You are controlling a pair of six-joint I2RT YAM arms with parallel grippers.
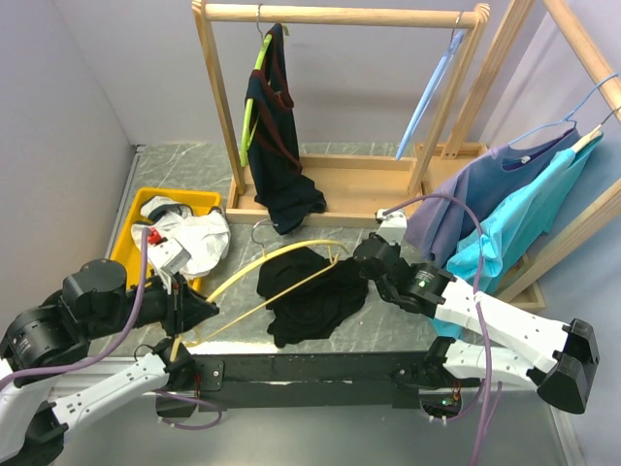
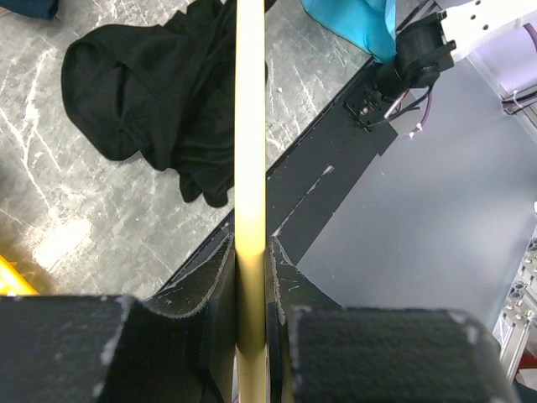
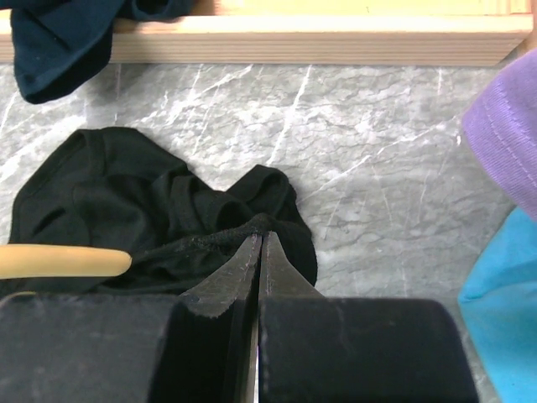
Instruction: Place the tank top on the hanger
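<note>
The black tank top (image 1: 310,291) lies crumpled on the marble table; it also shows in the left wrist view (image 2: 143,92) and the right wrist view (image 3: 117,201). The yellow hanger (image 1: 272,272) stretches from my left gripper over the top's left part. My left gripper (image 1: 199,313) is shut on the hanger's bar (image 2: 250,151), which runs between its fingers (image 2: 214,269). My right gripper (image 1: 361,254) is at the top's right edge. Its jaws (image 3: 259,239) are closed on a raised fold of the black fabric. The hanger's end (image 3: 67,261) shows at the left there.
A yellow bin (image 1: 146,209) with a white cloth (image 1: 194,238) stands at the left. A wooden rack (image 1: 340,15) behind holds a navy garment (image 1: 272,126) and a light-blue hanger (image 1: 427,97). Purple (image 1: 485,184) and cyan (image 1: 524,218) garments hang at the right.
</note>
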